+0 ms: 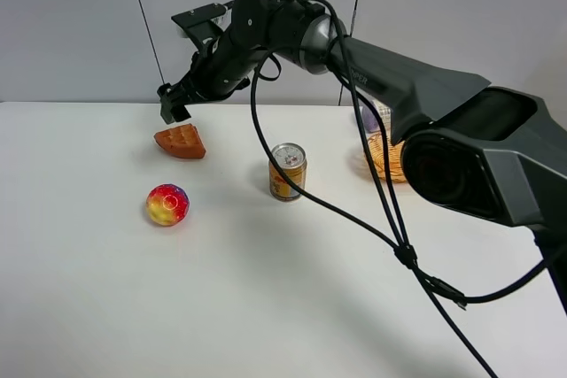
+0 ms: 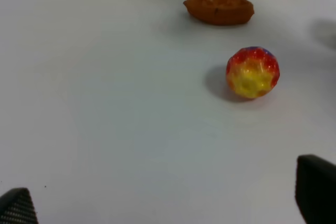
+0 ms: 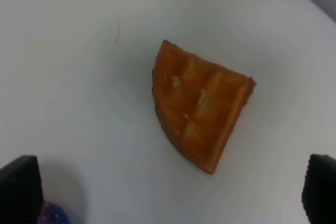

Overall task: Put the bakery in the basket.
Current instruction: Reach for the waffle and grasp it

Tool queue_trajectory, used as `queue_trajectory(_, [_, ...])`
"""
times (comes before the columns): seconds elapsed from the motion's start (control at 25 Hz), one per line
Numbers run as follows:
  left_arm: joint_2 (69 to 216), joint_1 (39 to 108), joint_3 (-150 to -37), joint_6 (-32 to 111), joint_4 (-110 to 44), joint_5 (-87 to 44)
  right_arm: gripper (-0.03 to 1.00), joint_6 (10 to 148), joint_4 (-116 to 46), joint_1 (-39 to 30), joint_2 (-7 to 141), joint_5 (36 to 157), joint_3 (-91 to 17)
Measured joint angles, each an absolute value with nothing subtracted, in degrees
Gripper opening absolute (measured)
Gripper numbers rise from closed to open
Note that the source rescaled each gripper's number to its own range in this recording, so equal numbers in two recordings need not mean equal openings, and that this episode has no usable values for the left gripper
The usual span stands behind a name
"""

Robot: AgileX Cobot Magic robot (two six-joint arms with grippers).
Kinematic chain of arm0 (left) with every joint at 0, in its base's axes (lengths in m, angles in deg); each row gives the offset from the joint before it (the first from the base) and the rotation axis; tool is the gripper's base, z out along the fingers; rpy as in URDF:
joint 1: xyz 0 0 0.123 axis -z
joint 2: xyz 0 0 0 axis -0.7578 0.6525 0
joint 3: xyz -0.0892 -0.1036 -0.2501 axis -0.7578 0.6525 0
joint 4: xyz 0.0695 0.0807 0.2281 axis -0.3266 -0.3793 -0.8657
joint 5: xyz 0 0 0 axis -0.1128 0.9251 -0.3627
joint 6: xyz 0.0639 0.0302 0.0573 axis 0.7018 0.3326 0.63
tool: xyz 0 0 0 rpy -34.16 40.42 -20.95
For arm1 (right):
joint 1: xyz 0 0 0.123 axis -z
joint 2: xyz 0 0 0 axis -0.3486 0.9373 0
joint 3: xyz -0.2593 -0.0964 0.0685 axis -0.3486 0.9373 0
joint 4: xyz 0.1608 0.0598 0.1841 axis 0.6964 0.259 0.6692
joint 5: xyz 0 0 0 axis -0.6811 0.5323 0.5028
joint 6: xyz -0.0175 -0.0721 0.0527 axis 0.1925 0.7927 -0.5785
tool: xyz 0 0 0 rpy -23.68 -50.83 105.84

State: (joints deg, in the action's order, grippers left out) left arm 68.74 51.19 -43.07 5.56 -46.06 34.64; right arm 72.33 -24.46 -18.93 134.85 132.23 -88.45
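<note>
Hovering above the far-left part of the white worktop (image 1: 106,307), the right gripper (image 1: 174,105) is positioned over the bakery (image 1: 181,142), a small orange-brown wedge with a grid-pattern top. Its jaws are spread wide; in the right wrist view the two dark fingertips (image 3: 18,190) sit at opposite edges, and the wedge lies between them, not in contact. The bakery rests flat on the worktop. The right arm (image 1: 416,86) extends from the right side across the middle, with a black cable (image 1: 404,254) hanging beneath it. The basket (image 1: 383,164), woven and orange-tan, stands on the right side of the worktop, well apart from the bakery and partly hidden behind the arm. A drinks can (image 1: 288,171) stands upright between bakery and basket. A rainbow-coloured ball (image 1: 167,204) lies near the bakery, on the nearer side. The left gripper (image 2: 165,203) appears only in its wrist view: fingertips far apart, nothing between them.
</note>
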Motion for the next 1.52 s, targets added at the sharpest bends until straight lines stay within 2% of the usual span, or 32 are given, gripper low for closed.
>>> queue_trajectory(0.92, [68.74,51.19,-43.07,5.56,-46.06,34.64,1.0,73.33,-26.49,-20.04,145.51,117.69,-88.52])
queue_trajectory(1.52, [68.74,51.19,-43.07,5.56,-46.06,34.64,1.0,73.33,-26.34,-20.04,148.36,115.88,-88.52])
